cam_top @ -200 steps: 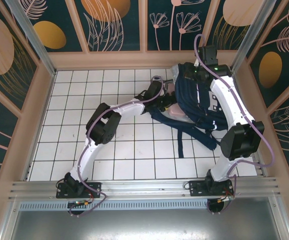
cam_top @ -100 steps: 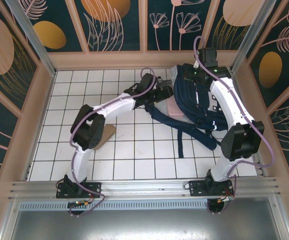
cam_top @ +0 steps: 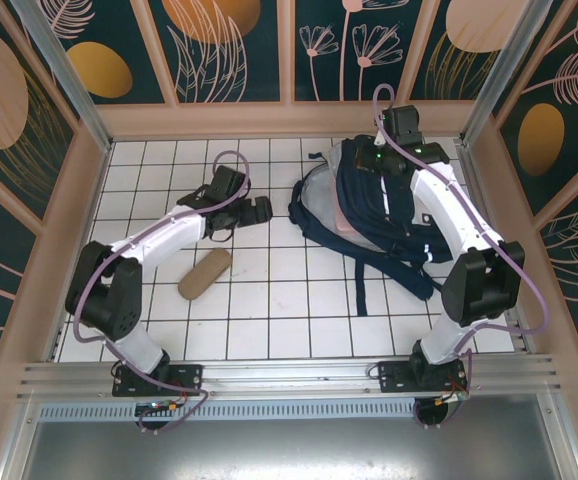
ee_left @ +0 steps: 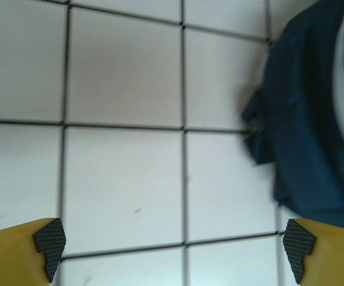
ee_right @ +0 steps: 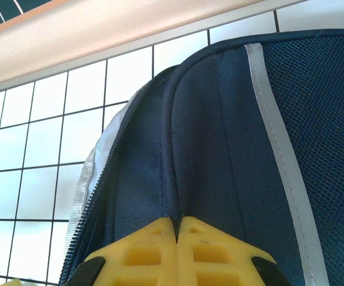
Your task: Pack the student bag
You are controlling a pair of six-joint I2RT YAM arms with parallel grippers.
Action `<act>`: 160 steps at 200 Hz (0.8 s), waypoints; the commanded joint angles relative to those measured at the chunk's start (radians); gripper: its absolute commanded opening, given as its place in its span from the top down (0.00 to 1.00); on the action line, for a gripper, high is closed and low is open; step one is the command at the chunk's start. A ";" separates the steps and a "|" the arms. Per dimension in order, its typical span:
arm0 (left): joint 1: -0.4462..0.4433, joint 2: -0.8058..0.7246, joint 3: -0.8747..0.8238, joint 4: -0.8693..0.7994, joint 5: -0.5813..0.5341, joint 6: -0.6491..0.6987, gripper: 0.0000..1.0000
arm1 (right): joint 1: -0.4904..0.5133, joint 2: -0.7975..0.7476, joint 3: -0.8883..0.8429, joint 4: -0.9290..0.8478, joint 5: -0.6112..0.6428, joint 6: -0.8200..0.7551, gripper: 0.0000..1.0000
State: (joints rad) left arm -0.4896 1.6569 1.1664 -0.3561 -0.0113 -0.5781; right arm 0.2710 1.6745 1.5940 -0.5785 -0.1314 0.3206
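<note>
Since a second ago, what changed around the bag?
The left gripper pulled back leftward from the student bag opening to bare tiles, jaws open and empty. The right gripper stayed shut on the bag's top edge; the pink item stayed in the opening.

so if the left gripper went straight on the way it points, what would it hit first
Probably the white tiled table: the open left gripper points down at bare tile. The student bag lies off to the side of that line, so it would likely miss it, though depth is unclear.
</note>
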 commanded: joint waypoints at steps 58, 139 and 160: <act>0.006 -0.042 -0.121 -0.299 -0.108 0.211 0.01 | 0.024 -0.025 -0.030 0.114 -0.045 0.015 1.00; 0.009 0.051 -0.158 -0.375 -0.248 0.139 0.01 | 0.023 -0.035 -0.051 0.122 -0.032 0.017 1.00; 0.018 0.089 -0.161 -0.376 -0.283 0.125 0.02 | 0.023 -0.034 -0.052 0.121 -0.030 0.017 1.00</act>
State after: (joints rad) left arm -0.4873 1.7027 1.0183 -0.6865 -0.2188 -0.4232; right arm 0.2779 1.6745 1.5452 -0.5186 -0.1326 0.3214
